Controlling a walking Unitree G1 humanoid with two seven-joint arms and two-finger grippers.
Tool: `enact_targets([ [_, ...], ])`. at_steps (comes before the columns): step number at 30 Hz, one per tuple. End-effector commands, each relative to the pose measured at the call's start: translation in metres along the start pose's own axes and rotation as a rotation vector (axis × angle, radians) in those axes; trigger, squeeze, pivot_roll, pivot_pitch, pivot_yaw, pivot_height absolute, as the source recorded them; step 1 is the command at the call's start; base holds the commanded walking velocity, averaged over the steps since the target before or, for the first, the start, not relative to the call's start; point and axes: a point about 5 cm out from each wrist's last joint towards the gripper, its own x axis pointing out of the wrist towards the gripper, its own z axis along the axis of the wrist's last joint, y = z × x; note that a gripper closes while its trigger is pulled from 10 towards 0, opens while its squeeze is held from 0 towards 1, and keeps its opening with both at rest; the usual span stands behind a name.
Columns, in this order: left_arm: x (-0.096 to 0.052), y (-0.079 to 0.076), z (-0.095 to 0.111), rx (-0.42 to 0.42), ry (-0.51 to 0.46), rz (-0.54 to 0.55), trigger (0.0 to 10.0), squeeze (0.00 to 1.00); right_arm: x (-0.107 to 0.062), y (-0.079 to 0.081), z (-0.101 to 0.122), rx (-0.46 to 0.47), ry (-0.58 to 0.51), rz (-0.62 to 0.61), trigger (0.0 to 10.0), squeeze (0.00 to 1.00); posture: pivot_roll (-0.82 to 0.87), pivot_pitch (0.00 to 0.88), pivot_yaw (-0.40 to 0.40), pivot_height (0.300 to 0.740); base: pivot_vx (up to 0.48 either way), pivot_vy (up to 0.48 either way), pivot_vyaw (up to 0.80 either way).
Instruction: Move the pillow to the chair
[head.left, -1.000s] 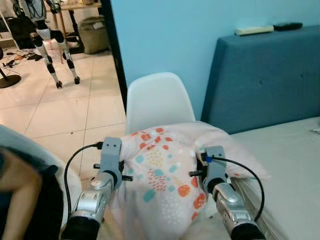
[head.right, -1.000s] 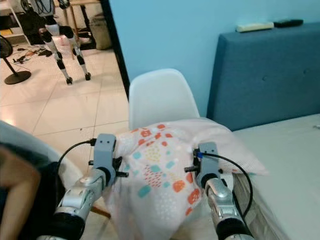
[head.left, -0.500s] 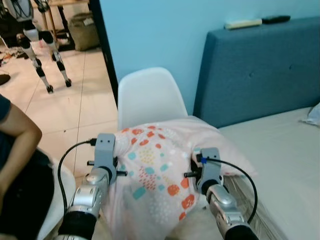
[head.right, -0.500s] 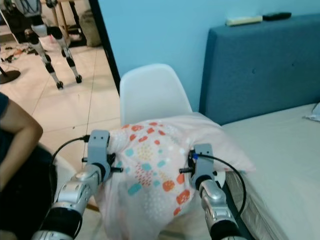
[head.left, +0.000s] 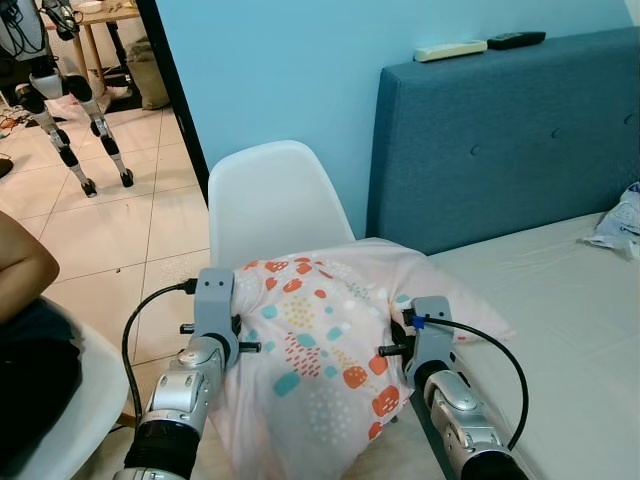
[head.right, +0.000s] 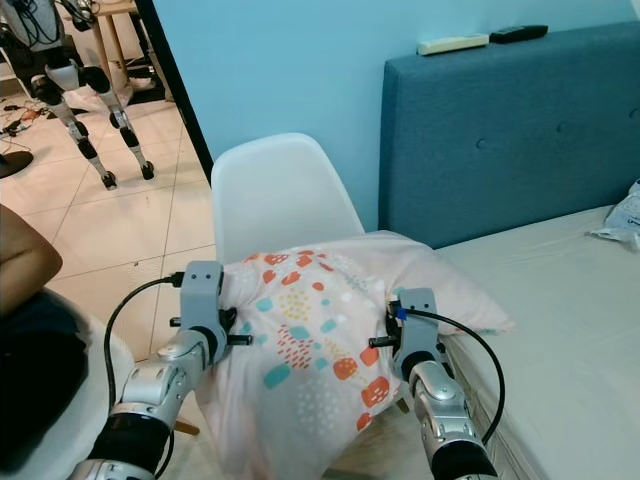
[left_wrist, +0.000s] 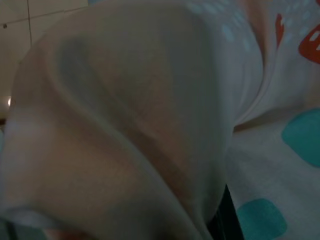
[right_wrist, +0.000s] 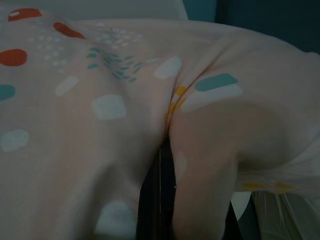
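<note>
Between the two grippers, in front of the robot's chest: one pillow, pale pink with orange, teal, white and yellow spots, held up off any surface, its lower part hanging down in loose folds and its upper corner lying toward the bed. Left gripper: pressed into the pillow's left flank, grey wrist block and black cable visible, fingers buried in the cloth; clamped on the pillow. Right gripper: pressed into the pillow's right flank, with a blue clip on its cable; likewise clamped on the pillow, a dark finger visible in the right wrist view with fabric pinched and creased around it. The left wrist view shows bunched pale cloth close to the lens with teal and orange spots at one side. Chair: white moulded shell, standing directly behind the pillow, its backrest rising above the pillow's top edge; the seat is hidden by the pillow, so contact between pillow and seat cannot be told. Headboard: blue upholstered, buttoned, to the right of the chair against a light blue wall, with two remote controls lying on its top edge, one pale and one dark. Bed: light mattress surface to the right. Person's arm: at the left edge, over a second white seat. Floor: pale tiles, with another humanoid robot's legs standing well off in the far left.
</note>
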Motion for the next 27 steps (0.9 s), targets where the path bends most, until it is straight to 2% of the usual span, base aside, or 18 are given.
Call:
enact_targets([
  [1,-0.002,0.004,-0.001,-0.012,-0.009,0.017,10.0,0.0,0.006,0.012,0.011,-0.002,-0.038,0.054,10.0,0.0,0.02,0.059,0.033,0.74,0.0,0.48,0.0],
  [4,-0.003,0.005,0.0,-0.008,-0.021,0.019,10.0,0.0,0.006,0.013,0.01,-0.002,-0.037,0.058,10.0,0.0,0.02,0.061,0.032,0.74,0.0,0.459,0.0],
  [13,-0.006,0.0,0.009,0.071,-0.117,0.001,10.0,0.0,0.006,0.014,0.013,0.005,-0.052,0.058,10.0,0.0,0.02,0.065,0.036,0.74,0.0,0.0,0.0],
  [14,-0.007,-0.004,0.012,0.115,-0.154,-0.008,10.0,0.0,0.006,0.012,0.016,0.012,-0.079,0.043,10.0,0.0,0.01,0.067,0.037,0.74,0.0,0.0,0.0],
  [18,-0.006,-0.006,0.014,0.141,-0.169,-0.006,10.0,0.0,0.006,0.01,0.019,0.019,-0.097,0.031,10.0,0.0,0.01,0.068,0.037,0.74,0.0,0.0,0.0],
  [24,-0.007,-0.007,0.023,0.067,-0.225,-0.021,10.0,0.0,0.007,0.007,0.023,0.013,-0.105,0.03,10.0,0.0,0.01,0.074,0.028,0.74,0.0,0.0,0.0],
  [27,-0.008,-0.007,0.023,0.057,-0.231,-0.025,10.0,0.0,0.007,0.006,0.023,0.011,-0.105,0.034,10.0,0.0,0.01,0.074,0.024,0.74,0.191,0.0,0.0],
])
